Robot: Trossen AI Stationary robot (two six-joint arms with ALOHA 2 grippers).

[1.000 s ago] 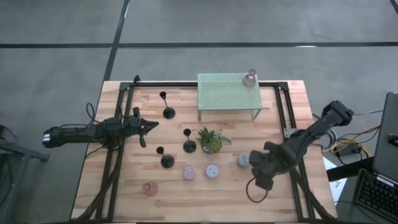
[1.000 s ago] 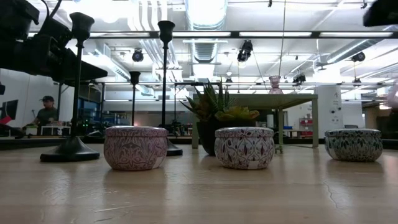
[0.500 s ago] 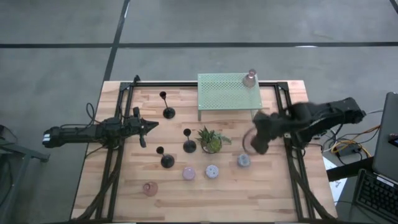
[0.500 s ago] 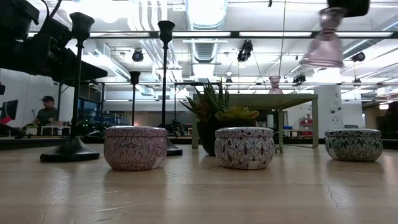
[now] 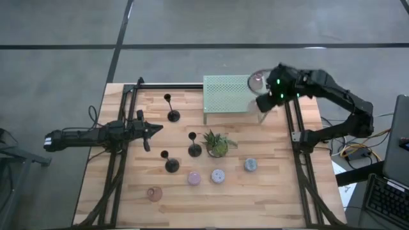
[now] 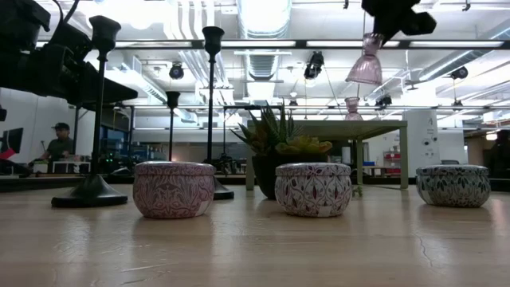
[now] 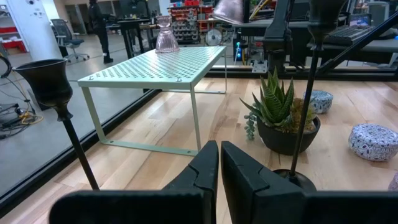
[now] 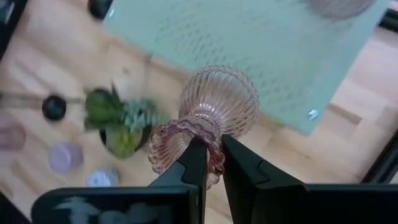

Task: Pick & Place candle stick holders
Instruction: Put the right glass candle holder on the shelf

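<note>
While the left gripper (image 5: 155,130) waits at the table's nine o'clock side with its jaws together and holding nothing, the right gripper (image 8: 210,163) is raised over the one o'clock corner, jaws clamped on the flared rim of a ribbed pink glass holder (image 8: 208,119). In the low view this pink glass holder (image 6: 366,65) hangs in the air above the pale green mesh rack (image 6: 339,127), apart from its top. A second pink glass holder (image 7: 166,36) stands upright on the rack's surface near its one o'clock corner.

On the wooden table (image 5: 102,191), three black candlesticks stand upright: one (image 5: 171,108) at about eleven o'clock, one (image 5: 193,144) just beside the spiky green plant (image 5: 217,143) at centre, and one (image 5: 169,161) toward seven o'clock. At the six o'clock side sit three small round patterned tins, namely a pink tin (image 5: 193,177), a lilac tin (image 5: 218,175) and a blue tin (image 5: 250,165), the first two close together and the blue one farther off to the right. A further small pink item (image 5: 154,193) rests near the seven o'clock edge; its form cannot be told.
</note>
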